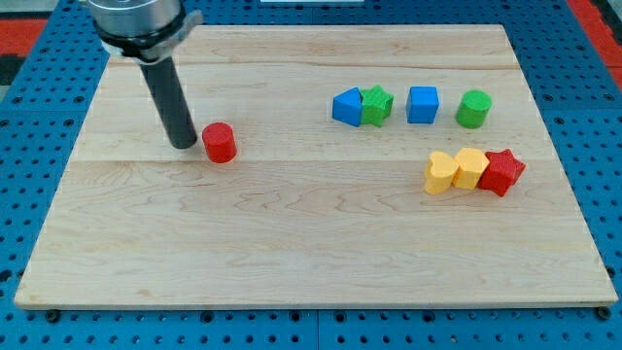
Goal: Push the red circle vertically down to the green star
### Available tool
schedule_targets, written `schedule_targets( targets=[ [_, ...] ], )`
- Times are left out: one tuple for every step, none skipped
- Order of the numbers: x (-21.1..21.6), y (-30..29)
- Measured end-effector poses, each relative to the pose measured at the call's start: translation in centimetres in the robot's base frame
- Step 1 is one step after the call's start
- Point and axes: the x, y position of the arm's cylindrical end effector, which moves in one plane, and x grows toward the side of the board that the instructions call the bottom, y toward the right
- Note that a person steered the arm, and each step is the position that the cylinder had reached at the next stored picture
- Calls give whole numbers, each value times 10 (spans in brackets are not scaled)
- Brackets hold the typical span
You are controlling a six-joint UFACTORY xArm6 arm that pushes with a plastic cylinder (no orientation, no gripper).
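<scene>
The red circle [220, 142] stands on the wooden board at the view's left, above the middle height. My tip [183, 145] rests on the board just left of the red circle, very close to it or touching. The green star [377, 105] is at the view's upper right of centre, pressed against the right side of a blue triangle-like block [347, 107].
A blue cube [423, 104] and a green cylinder [474, 109] stand right of the green star. Lower right, two yellow blocks [442, 173] [470, 167] and a red star [501, 171] sit in a touching row. The board's edge [311, 303] runs along the view's bottom.
</scene>
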Motion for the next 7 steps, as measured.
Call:
schedule_targets(
  targets=[
    [0, 48],
    [11, 101],
    [37, 141],
    [58, 176],
    [61, 182],
    [114, 192],
    [119, 270]
  ],
)
